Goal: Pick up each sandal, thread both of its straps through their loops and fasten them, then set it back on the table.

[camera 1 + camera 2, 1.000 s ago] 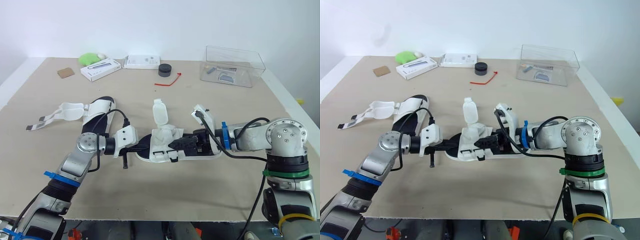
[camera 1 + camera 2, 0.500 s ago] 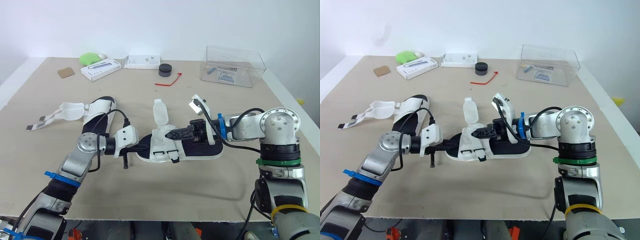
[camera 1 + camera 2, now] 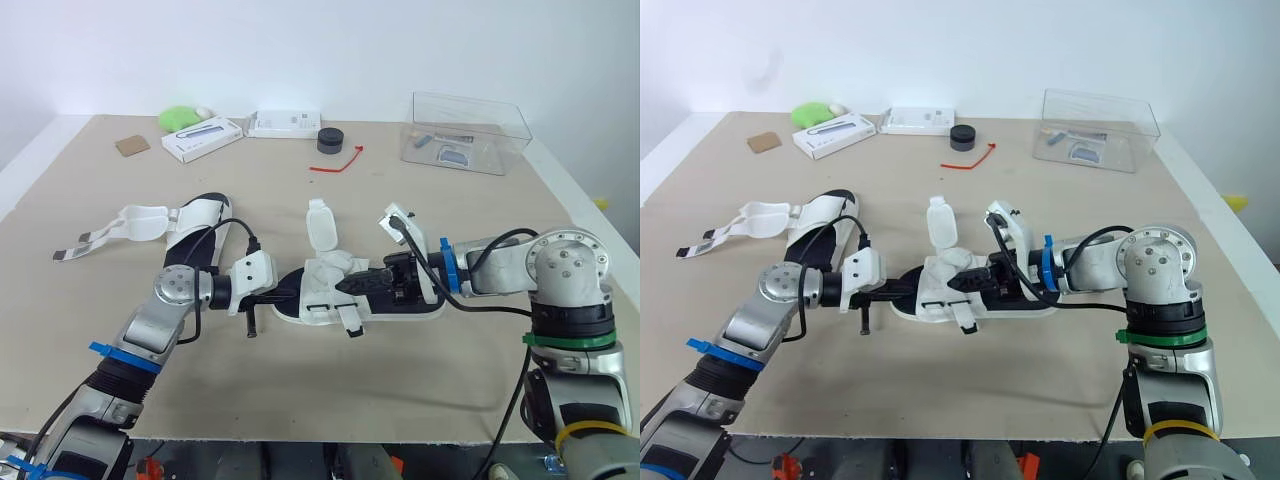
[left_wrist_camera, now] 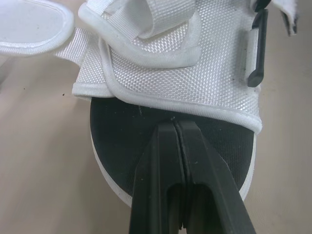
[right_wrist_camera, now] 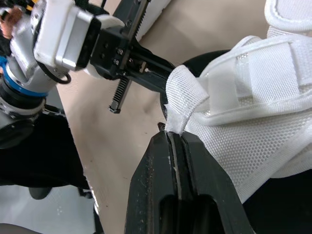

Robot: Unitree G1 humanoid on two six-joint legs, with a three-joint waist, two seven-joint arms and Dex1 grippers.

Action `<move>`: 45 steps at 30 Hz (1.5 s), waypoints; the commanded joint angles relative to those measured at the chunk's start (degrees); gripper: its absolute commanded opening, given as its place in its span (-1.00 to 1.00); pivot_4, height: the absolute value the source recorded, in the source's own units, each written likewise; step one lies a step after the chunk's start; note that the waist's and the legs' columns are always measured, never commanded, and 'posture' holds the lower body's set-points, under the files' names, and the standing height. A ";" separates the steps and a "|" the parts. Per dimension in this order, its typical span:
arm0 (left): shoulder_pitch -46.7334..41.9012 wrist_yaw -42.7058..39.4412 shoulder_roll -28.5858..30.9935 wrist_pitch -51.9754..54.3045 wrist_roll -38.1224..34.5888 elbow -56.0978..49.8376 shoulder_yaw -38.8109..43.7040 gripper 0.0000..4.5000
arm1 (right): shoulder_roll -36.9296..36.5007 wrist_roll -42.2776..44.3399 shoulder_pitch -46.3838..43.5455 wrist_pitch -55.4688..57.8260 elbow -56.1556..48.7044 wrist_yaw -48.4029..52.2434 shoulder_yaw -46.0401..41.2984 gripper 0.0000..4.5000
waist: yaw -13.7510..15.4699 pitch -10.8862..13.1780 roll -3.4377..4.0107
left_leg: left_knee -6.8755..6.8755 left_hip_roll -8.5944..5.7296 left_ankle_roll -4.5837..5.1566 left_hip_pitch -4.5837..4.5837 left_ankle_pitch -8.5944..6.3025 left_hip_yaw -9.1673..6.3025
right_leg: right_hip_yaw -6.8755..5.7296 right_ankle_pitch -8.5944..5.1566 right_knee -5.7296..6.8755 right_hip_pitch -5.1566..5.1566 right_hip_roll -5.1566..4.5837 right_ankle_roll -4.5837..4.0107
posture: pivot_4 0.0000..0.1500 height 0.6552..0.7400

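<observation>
A sandal (image 3: pixel 318 292) lies mid-table (image 3: pixel 300 385), a second sandal (image 3: pixel 195 222) toward the left edge, a box (image 3: pixel 465 132) near the far right corner

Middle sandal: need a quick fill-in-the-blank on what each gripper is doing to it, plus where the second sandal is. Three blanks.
1. The right gripper has its jaws shut on a white ___ of the middle sandal.
2. The left gripper has its jaws shut, tips over that sandal's ___ footbed at the toe end.
3. The other sandal lies on the table toward the robot's ___, its straps splayed open.

Missing words: strap; black; left
</observation>
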 commanded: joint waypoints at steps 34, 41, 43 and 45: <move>-0.28 0.03 0.04 0.13 1.78 2.51 -1.65 -1.00 | -14.73 -6.17 16.73 -8.87 -18.26 25.80 1.80 0.96 | 0.07 -0.08 0.01 | 0.07 -0.06 0.01 0.02 0.01 -0.04 | -0.04 0.05 -0.10 0.08 -0.02 0.15 | 1.00 1.00; -0.13 -0.08 0.17 0.48 1.71 1.97 -1.69 -1.00 | -11.65 -12.07 16.31 -12.18 -16.08 24.04 4.96 0.96 | 0.06 -0.08 0.01 | 0.08 -0.07 0.01 -0.01 0.01 -0.01 | -0.02 0.05 -0.10 0.07 -0.02 0.15 | 1.00 1.00; 0.12 -0.11 0.31 0.62 1.65 1.60 -1.63 -1.00 | -11.11 -13.61 15.68 -12.74 -15.44 24.09 5.61 0.96 | 0.05 -0.07 0.02 | 0.08 -0.07 0.01 -0.02 0.01 -0.02 | -0.02 0.05 -0.10 0.07 -0.02 0.15 | 1.00 1.00; 0.32 -0.09 0.44 0.86 1.56 1.32 -1.50 -1.00 | -10.70 -14.29 14.88 -12.75 -14.54 24.41 5.67 0.96 | 0.05 -0.07 0.02 | 0.09 -0.08 0.01 -0.01 0.01 -0.02 | -0.02 0.05 -0.10 0.07 -0.02 0.15 | 1.00 1.00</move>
